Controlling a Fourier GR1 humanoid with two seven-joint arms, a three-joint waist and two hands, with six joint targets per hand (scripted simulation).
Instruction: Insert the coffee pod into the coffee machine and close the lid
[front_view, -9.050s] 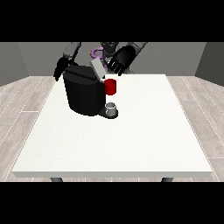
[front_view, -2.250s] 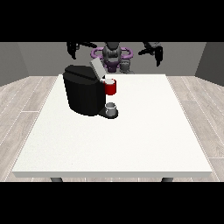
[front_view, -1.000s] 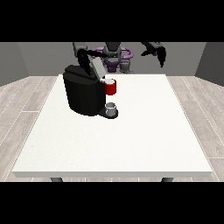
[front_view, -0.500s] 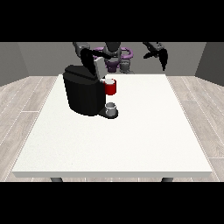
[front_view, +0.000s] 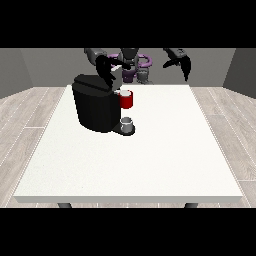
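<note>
The black coffee machine (front_view: 96, 107) stands on the white table (front_view: 150, 160) at the back left, with a red head (front_view: 127, 100) over a small grey cup (front_view: 127, 125). Its dark lid (front_view: 91, 81) is still tilted partly open. The hand at the view's left (front_view: 105, 71) is at the left side of the raised lid, fingers pointing down at it, with nothing held. The hand at the view's right (front_view: 183, 63) hangs in the air well to the right of the machine, fingers relaxed and empty. The coffee pod shows in the machine's red head.
The robot's purple and grey body (front_view: 131, 65) stands behind the table's far edge. The table stretches wide to the right and front of the machine. A wooden floor surrounds it.
The hand at the view's left has come down and forward to the left side of the raised lid. The hand at the view's right has hardly moved.
</note>
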